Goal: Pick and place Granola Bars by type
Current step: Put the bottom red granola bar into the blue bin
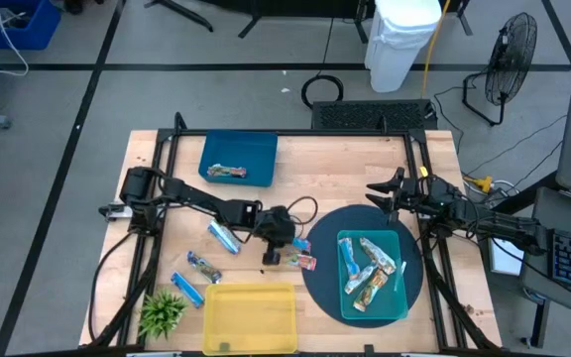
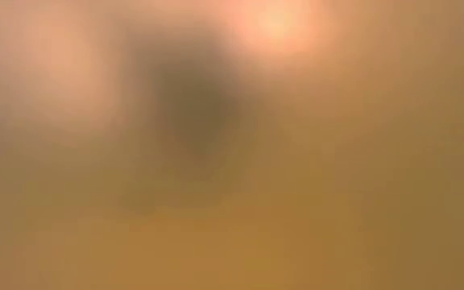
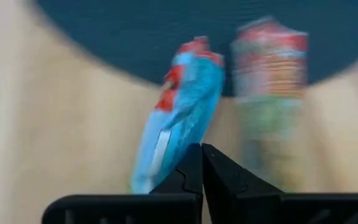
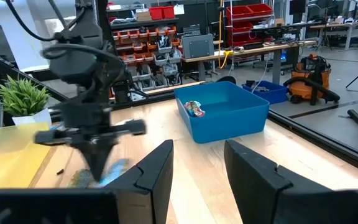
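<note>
My left gripper [image 1: 271, 258] is shut, pointing down close over the table's middle, at the near ends of two bars: a blue-and-red bar [image 3: 185, 112] and a multicoloured bar [image 3: 269, 81]. The multicoloured bar lies flat, its far end on the dark round mat [image 1: 320, 278]. The left gripper also shows in the right wrist view [image 4: 98, 168]. Two blue bars [image 1: 223, 237] and one multicoloured bar lie on the wood to its left. The blue tray [image 1: 256, 149] holds one multicoloured bar [image 1: 228, 173]. Several bars [image 1: 365, 268] lie in the teal tray [image 1: 399, 297]. My right gripper [image 1: 377, 193] is open and empty at the right. My left gripper's shut fingertips [image 3: 191, 163] hold the blue-and-red bar's near end [image 3: 151, 177], coming from above. The bar moves with the gripper.
A yellow tray [image 1: 251, 317] stands at the near edge, with a small green plant [image 1: 162, 312] to its left. The teal tray sits on the dark round mat at the right. Bare wood lies between the blue tray and my right gripper.
</note>
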{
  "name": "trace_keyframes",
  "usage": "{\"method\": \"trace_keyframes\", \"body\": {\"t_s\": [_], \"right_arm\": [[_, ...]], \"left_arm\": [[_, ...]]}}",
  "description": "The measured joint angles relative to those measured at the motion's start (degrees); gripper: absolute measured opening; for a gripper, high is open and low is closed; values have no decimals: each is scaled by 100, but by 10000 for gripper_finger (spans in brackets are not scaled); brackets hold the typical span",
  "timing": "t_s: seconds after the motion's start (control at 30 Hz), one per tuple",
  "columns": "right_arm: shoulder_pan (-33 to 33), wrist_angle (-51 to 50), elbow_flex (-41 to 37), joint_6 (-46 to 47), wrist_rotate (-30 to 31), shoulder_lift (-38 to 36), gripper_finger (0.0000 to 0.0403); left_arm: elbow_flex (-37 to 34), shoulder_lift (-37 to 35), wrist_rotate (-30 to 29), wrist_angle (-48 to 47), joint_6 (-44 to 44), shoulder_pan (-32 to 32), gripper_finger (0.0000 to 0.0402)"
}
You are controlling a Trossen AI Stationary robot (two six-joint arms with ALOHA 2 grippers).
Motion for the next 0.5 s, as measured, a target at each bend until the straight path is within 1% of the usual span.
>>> {"method": "trace_keyframes", "body": {"t_s": [0.13,0.27,0.37,0.5], "right_arm": [[0,0,0,0,0,0,135],[1,0,1,0,-1,0,134],[0,0,1,-1,0,0,135],[0,0,-1,0,-2,0,134]], "left_arm": [[0,0,-566,-237,-241,147,8],[-1,-1,-783,-641,-629,304,7],[4,-9,-594,-683,-753,353,11],[-7,-112,60,-181,-443,292,4]]}}
